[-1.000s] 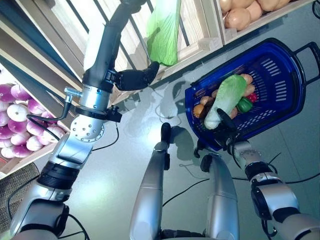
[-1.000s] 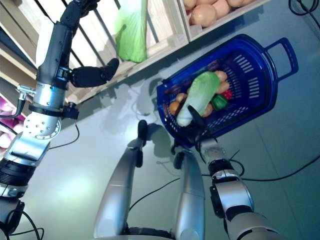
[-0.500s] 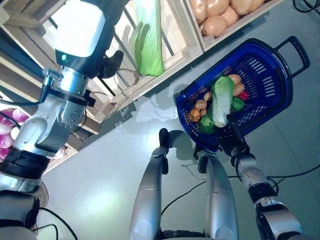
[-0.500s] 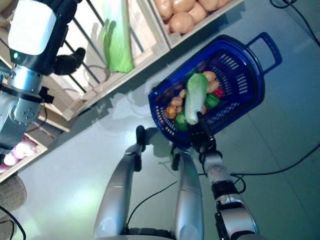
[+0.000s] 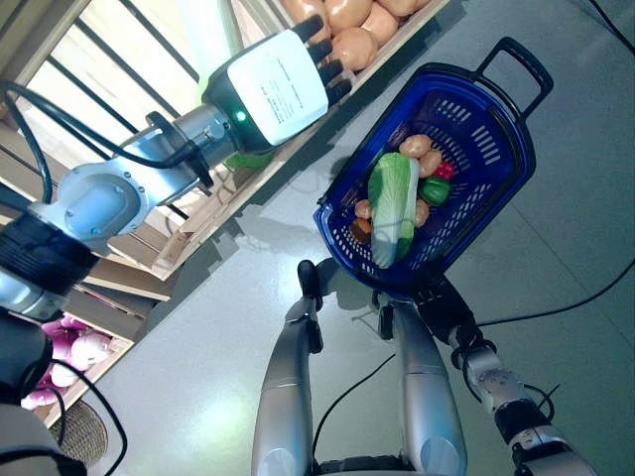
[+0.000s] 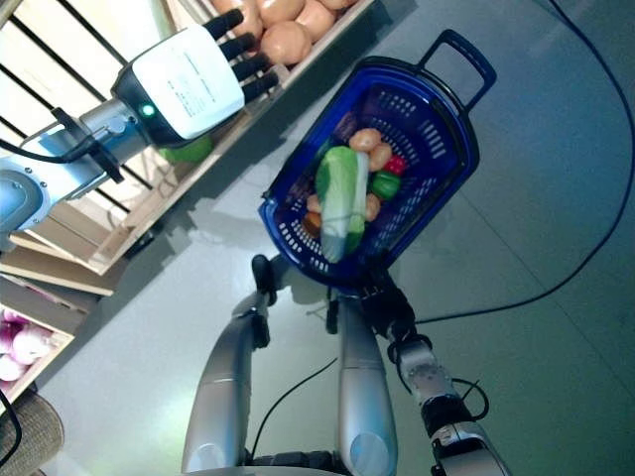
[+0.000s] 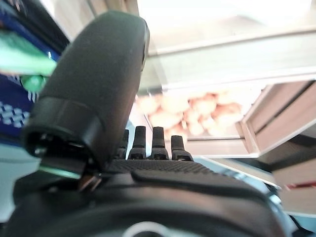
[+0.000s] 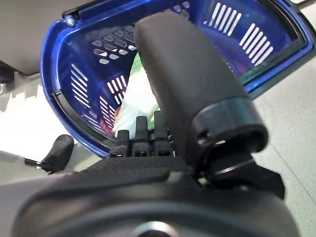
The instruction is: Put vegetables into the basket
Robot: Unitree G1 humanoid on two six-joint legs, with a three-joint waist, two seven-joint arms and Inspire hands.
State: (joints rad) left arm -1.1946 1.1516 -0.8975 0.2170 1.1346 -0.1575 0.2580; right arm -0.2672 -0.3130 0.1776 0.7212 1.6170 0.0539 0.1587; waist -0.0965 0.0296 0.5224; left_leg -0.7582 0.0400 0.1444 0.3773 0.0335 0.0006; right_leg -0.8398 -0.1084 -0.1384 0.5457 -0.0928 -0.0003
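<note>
We see the blue basket (image 5: 501,119) on the grey floor (image 5: 179,367), holding a long pale-green cabbage (image 5: 392,203) that lies lengthwise over smaller vegetables (image 5: 422,149), among them brownish round ones and a red and a green one. The right hand (image 5: 444,305) is open at the basket's near rim; in its wrist view the fingers (image 8: 140,136) stand straight beside the thumb. A second earlier the left hand (image 5: 273,84) was raised beside a leafy green vegetable on the wooden shelf (image 5: 189,223); it has since swung across and now reaches with straight, empty fingers (image 5: 332,74) toward the pile of tan round vegetables (image 5: 352,40) in the shelf's bin. A patch of green (image 5: 248,159) shows on the shelf beneath that arm. The whole view has shifted too, so the camera has moved; the basket's contents look unchanged. Purple-and-white vegetables (image 5: 69,347) lie in a lower compartment.
</note>
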